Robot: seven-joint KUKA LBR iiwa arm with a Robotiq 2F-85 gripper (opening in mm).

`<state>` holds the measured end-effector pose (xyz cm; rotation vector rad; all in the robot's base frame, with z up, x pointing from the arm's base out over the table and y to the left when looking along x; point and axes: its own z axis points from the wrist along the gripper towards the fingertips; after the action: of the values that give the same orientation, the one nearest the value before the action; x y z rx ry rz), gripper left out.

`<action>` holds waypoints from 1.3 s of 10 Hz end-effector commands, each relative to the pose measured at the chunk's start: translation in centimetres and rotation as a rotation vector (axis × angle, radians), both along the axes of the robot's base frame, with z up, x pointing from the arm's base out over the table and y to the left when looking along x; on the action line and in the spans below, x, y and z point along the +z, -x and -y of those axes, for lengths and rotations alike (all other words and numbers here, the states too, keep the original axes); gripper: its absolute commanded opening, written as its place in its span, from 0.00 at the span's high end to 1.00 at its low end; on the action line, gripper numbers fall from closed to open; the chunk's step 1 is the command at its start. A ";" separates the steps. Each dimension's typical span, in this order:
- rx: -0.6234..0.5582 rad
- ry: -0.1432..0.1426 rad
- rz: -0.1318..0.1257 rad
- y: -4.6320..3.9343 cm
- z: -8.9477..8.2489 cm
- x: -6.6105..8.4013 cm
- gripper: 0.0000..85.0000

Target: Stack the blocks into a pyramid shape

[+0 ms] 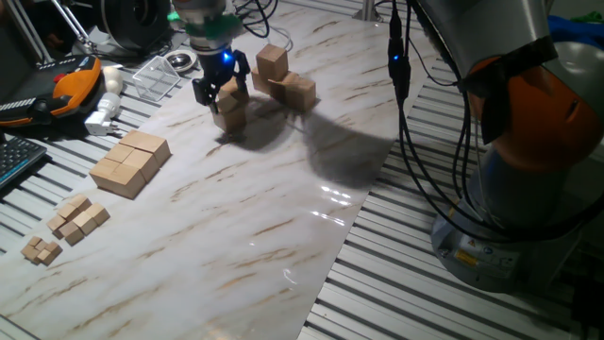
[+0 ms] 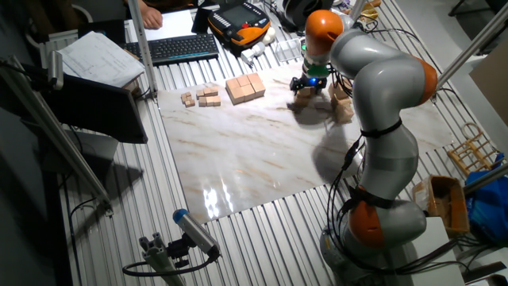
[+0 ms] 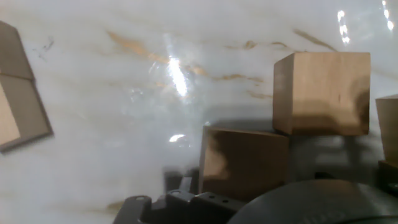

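Showing only 2 blocks (image 3: 321, 93) close-up, hand view vs fixed.

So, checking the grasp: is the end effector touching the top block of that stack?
Not touching: one fixed view shows the end effector fingers open, flanking the top block.

The gripper (image 1: 221, 87) hides part of the block (image 1: 229, 92) between its fingers. In the hand view another block (image 3: 388, 129) is cut off by the right edge, and the slab (image 3: 17, 93) by the left.
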<state>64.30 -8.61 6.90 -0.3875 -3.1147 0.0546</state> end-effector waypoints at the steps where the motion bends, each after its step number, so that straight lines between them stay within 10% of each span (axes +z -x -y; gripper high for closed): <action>1: -0.003 0.000 0.006 -0.12 -0.2 -0.3 0.00; 4: -0.011 0.003 0.012 -0.23 -0.6 -1.0 0.00; 6: -0.003 0.013 0.023 -0.40 -0.5 -1.3 0.40; 7: 0.006 0.007 0.021 -0.44 -0.5 -1.3 0.40; 9: 0.042 -0.044 -0.010 -0.33 -0.4 -1.2 1.00; 13: 0.038 -0.012 -0.048 3.36 0.2 3.3 1.00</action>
<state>61.40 -8.95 9.15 -0.3142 -3.0731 0.0441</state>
